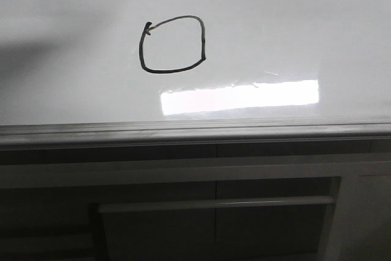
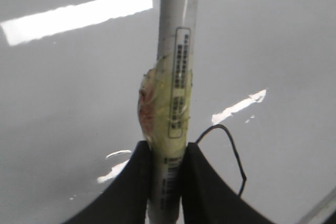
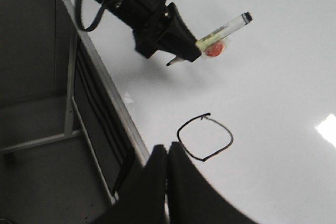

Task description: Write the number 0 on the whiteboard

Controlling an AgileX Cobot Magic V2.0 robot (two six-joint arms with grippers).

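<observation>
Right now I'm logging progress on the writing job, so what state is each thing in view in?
Thin black hand-drawn loop, the number 0: closed, complete on the board.
Glossy white whiteboard: bears only that loop, with glare patches.
White-barrelled marker: clamped, lifted off the board.
Left gripper: shut on the marker.
Right gripper: shut, holding nothing.

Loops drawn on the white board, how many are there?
1. The black loop sits on the whiteboard, above the bright glare strip in the front view. The board runs past the picture edges, so others could be hidden.
</observation>
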